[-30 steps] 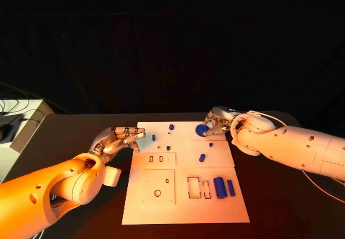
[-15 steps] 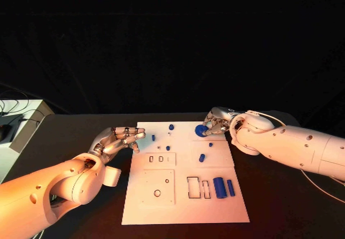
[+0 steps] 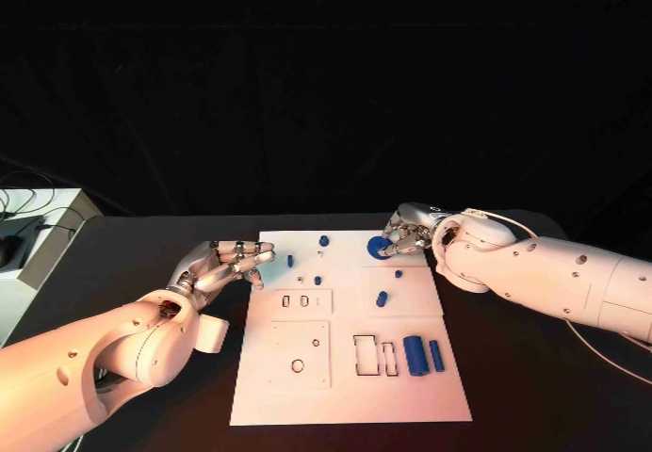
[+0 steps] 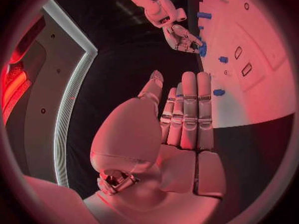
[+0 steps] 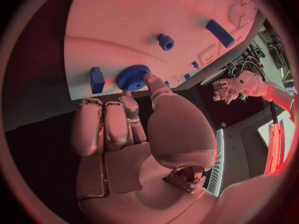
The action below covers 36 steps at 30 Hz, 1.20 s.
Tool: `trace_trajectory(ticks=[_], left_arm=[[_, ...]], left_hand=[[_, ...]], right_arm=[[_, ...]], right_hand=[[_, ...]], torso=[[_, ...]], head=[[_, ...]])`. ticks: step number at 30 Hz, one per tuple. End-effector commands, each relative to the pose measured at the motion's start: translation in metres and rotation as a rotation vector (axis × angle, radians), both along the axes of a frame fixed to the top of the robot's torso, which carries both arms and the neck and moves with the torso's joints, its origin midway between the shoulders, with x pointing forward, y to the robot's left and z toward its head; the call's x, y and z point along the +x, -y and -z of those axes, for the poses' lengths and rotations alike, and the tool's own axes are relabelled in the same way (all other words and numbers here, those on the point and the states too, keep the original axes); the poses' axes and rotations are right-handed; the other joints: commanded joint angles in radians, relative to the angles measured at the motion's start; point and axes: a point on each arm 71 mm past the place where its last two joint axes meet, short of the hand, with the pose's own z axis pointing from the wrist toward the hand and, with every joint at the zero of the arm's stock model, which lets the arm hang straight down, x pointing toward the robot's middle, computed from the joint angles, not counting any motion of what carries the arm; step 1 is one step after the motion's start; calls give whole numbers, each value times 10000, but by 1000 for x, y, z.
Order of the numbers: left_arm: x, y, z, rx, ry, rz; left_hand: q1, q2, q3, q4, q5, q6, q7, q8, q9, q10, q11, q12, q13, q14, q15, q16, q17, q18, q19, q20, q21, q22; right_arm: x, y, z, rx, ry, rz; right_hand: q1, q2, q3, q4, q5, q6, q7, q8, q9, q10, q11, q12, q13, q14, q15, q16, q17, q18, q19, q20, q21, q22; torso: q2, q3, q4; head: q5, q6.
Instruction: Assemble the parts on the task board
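The white task board (image 3: 347, 395) lies mid-table. At its far right edge my right hand (image 3: 408, 234) pinches a blue toothed wheel (image 3: 379, 247) between thumb and fingertips; the right wrist view shows the wheel (image 5: 132, 77) at the board's rim with the thumb on it. A small peg (image 5: 165, 41) and a blue bar (image 5: 221, 33) sit further in on the board. My left hand (image 3: 224, 264) hovers beside the board's left edge, fingers straight and together, holding nothing. The left wrist view shows this hand (image 4: 184, 114) and, beyond it, the right hand (image 4: 177, 32).
Small blue pieces (image 3: 318, 280) dot the board's far half, along with an oblong one (image 3: 382, 298). Two blue bars (image 3: 415, 355) lie beside rectangular slots (image 3: 366, 354) near the front. A white box with cables (image 3: 34, 231) stands off the table's left.
My right hand has eased the blue wheel very slightly to the left. The left hand has stayed put.
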Motion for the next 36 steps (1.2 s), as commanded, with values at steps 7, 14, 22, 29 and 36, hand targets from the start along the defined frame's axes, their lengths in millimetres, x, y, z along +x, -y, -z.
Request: trace_trajectory(ticks=[7, 14, 22, 29, 36], left_arm=[[0, 2, -1, -110, 57, 180], [0, 2, 0, -107, 56, 172], [0, 2, 0, -100, 52, 158], [0, 2, 0, -102, 49, 149], [0, 1, 0, -102, 49, 144]], left_hand=[[-64, 55, 12, -73, -14, -34, -14, -6, 6, 2, 18, 9, -10, -31, 40, -56, -5, 186, -39, 27, 69, -15], [-64, 55, 12, -73, -14, -34, -14, -6, 6, 2, 18, 9, -10, -31, 40, -56, -5, 186, -39, 27, 69, -15], [-64, 55, 12, -73, -14, -34, -14, -6, 6, 2, 18, 9, -10, -31, 40, -56, -5, 186, -39, 27, 69, -15], [-64, 55, 12, -73, -14, -34, -14, -6, 6, 2, 18, 9, -10, -31, 40, -56, -5, 186, -39, 27, 69, -15], [-68, 81, 24, -74, -14, -28, -11, -6, 6, 8, 17, 9, -11, -28, 38, -53, -2, 186, -40, 26, 84, -33]], right_arm=[[-1, -4, 5, -340, -312, -65], [-2, -7, 3, -656, 76, -93], [-5, -13, 1, -1032, 429, -216], [-8, -19, -1, -1243, 910, -376], [-11, -24, -5, -1112, 1405, -477]], right_hand=[[-59, -179, 124, 221, -115, -41, 13, -16, 20, 40, 19, -5, 26, -6, 55, 40, 22, -170, 526, 70, 38, 1781], [66, -80, 172, 151, -252, 131, -50, 45, 57, 108, -28, 32, 58, 0, 24, 48, 32, -179, 533, 54, 73, 1789], [421, 422, 229, -580, -307, 608, -170, -7, 112, 214, -135, 5, 105, 1, -65, 17, 31, -221, 535, -32, 136, 1804], [538, 658, 216, -995, -340, 828, -241, -64, 128, 270, -191, -33, 161, 10, -108, -11, 73, -254, 532, -88, 171, 1813], [447, 649, 172, -959, -356, 877, -265, -56, 135, 312, -206, -14, 183, 15, -119, -11, 85, -259, 538, -97, 195, 1818]], torso=[[-5, 0, 7], [-6, -1, 10], [-10, -1, 3], [-11, 2, -10], [-3, 0, 10]], head=[[4, -37], [15, -32], [34, -38], [39, -5], [44, 20]])
